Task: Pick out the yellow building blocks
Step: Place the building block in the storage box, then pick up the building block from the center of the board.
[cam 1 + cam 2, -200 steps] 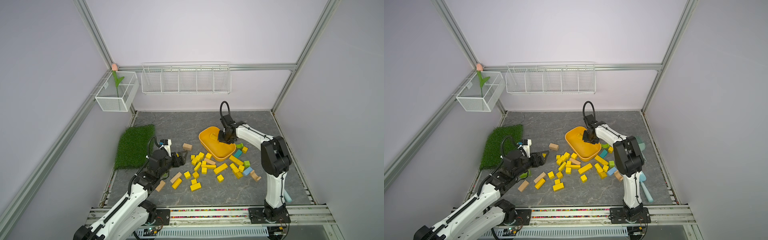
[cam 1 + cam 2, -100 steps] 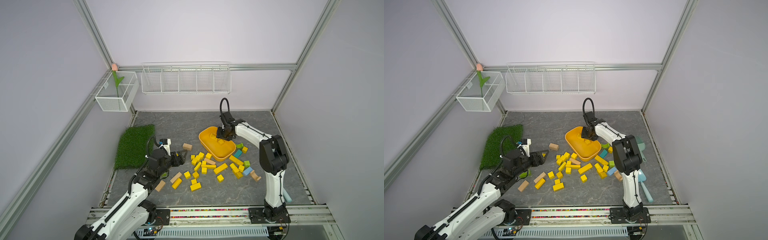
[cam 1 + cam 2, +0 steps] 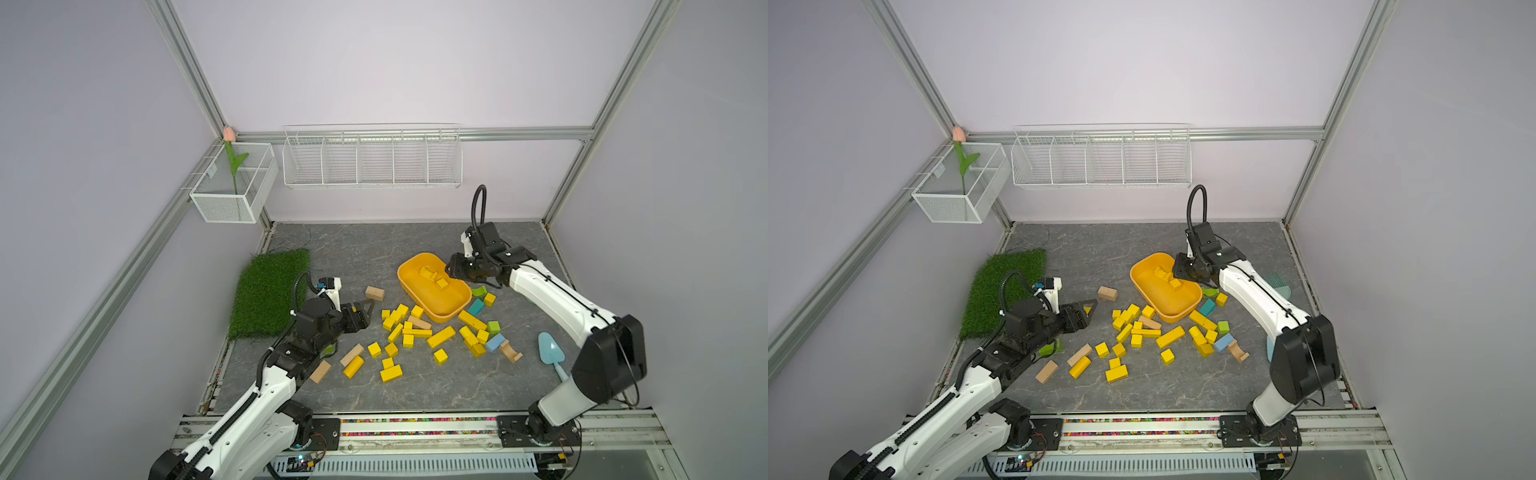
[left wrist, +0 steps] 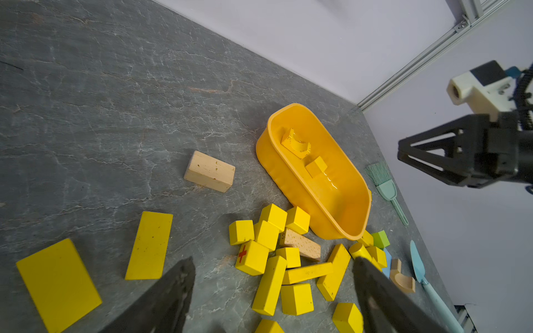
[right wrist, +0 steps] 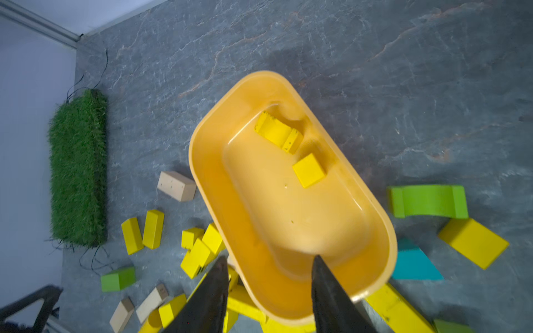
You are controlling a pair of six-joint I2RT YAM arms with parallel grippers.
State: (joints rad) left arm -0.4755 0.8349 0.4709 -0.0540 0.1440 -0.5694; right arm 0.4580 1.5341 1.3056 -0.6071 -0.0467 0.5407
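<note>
Bearings: clock face laid on the top views, centred on the tub, twelve toward the back wall.
Left gripper [image 3: 368, 311]: at eight o'clock, well above the floor [image 3: 374, 399], jaws spread wide, nothing between them, tips aimed at the block scatter.
Yellow building blocks [image 3: 441, 336]: most loose on the floor, strewn from four round to seven o'clock; nearest ones touching the tub wall, outermost well apart from it.
Yellow cylinder [image 3: 353, 366]: lying on its side at seven o'clock, just beside a tan block [image 3: 351, 354].
Other blocks: green [image 3: 493, 326], blue [image 3: 494, 341] and teal [image 3: 476, 306] pieces mixed into the scatter at four to five o'clock.
Trowel [image 3: 550, 349]: pale blue, flat on the floor at four o'clock.
Tub [image 3: 415, 297]: yellow-orange oval, holding an arched yellow block [image 3: 427, 272] and a yellow cube [image 3: 442, 283], near each other, not touching.
Right gripper [image 3: 451, 269]: above the tub rim at one o'clock, jaws parted, empty; tub interior visible between the fingers [image 5: 326, 288] in the right wrist view.
Grass mat [image 3: 270, 291]: at nine o'clock, well apart.
Wire rack [image 3: 372, 158]: on the back wall, at eleven o'clock.
Mesh basket [image 3: 232, 199]: at ten o'clock, with a tulip [image 3: 229, 134] upright in it.
</note>
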